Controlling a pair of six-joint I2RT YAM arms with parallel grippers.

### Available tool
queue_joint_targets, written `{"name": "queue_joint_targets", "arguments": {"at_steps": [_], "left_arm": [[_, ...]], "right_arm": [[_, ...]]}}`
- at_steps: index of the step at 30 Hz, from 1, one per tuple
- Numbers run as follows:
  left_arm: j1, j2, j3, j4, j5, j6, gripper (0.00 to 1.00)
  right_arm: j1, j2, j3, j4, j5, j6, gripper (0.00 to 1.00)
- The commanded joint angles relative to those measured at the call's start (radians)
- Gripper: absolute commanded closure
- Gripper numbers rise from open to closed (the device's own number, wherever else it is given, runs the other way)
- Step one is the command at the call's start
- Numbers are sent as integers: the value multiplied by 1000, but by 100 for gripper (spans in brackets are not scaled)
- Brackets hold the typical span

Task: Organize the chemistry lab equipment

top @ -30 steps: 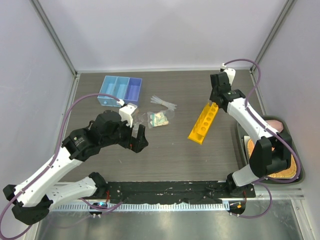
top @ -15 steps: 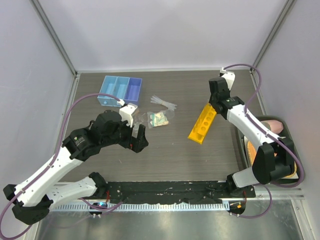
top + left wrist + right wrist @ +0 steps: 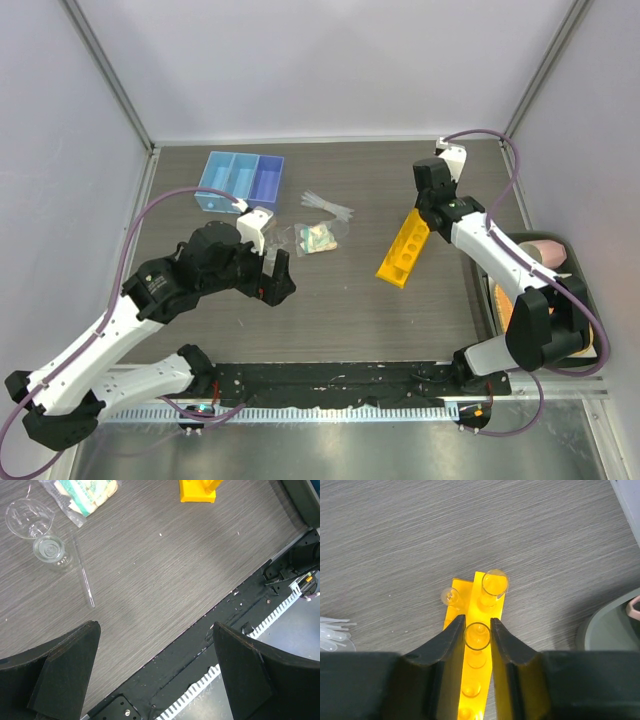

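Right side: the right jaws are clamped on a clear tube (image 3: 477, 636), one jaw pressed against each side of it. The tube is upright, mouth up, directly over the centre row of holes of the yellow rack (image 3: 405, 247). Whether its foot is seated in a hole cannot be told. A second tube (image 3: 495, 585) stands in the rack one hole beyond the jaws. A smaller tube (image 3: 450, 596) sits at the rack's far left corner, and its seating cannot be told either. The rack lies flat on the bench (image 3: 340, 310), long axis running diagonally.

Left side: the left jaws are wide apart with nothing between them. They hang over bare bench well to the left of the rack.

Items left of the rack:
- A packet (image 3: 318, 237) with green-beige contents lies flat.
- A small beaker (image 3: 49, 549) stands just beside a wider clear cup (image 3: 27, 515).
- A thin glass rod (image 3: 84, 577) lies next to the beaker.
- A cluster of droppers (image 3: 325, 207) lies beyond the packet.
- A blue divided tray (image 3: 240, 180) sits farther left still.

Right of the rack, a grey tray (image 3: 480, 290) holds an orange mat (image 3: 512, 305) and a pink cup (image 3: 545, 250).
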Motion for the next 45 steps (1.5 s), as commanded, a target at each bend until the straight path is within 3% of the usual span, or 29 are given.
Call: {"name": "queue_joint_targets", "arguments": {"at_steps": [1,7,10,20,24,28,37,41,45], "left_arm": [[2,-6,13,10,-9,10,0],[2,33,7,21,-78,-8,0],[4,65,-27,47,-127,-39,0],[2,321,-123,135,-351,-218,2],[2,409,-159,211,-357,-240,12],[4,456,-220,303,-365,-252,21],[4,511,-303,359,-425,-253,28],[4,553,-324,398,-419,-249,38],[4,573,-350,438,-428,-249,39]], "right_arm": [[12,-30,3,-9,22,6,60],[26,-52,81,-99,51,-9,35],[35,-84,139,-170,83,-29,30],[170,-256,248,-414,121,-25,28],[202,-331,230,-468,89,-19,27],[208,-406,193,-483,59,-25,28],[207,-496,135,-486,14,-32,27],[208,-503,127,-483,12,-32,27],[208,-507,128,-483,5,-31,27]]}}
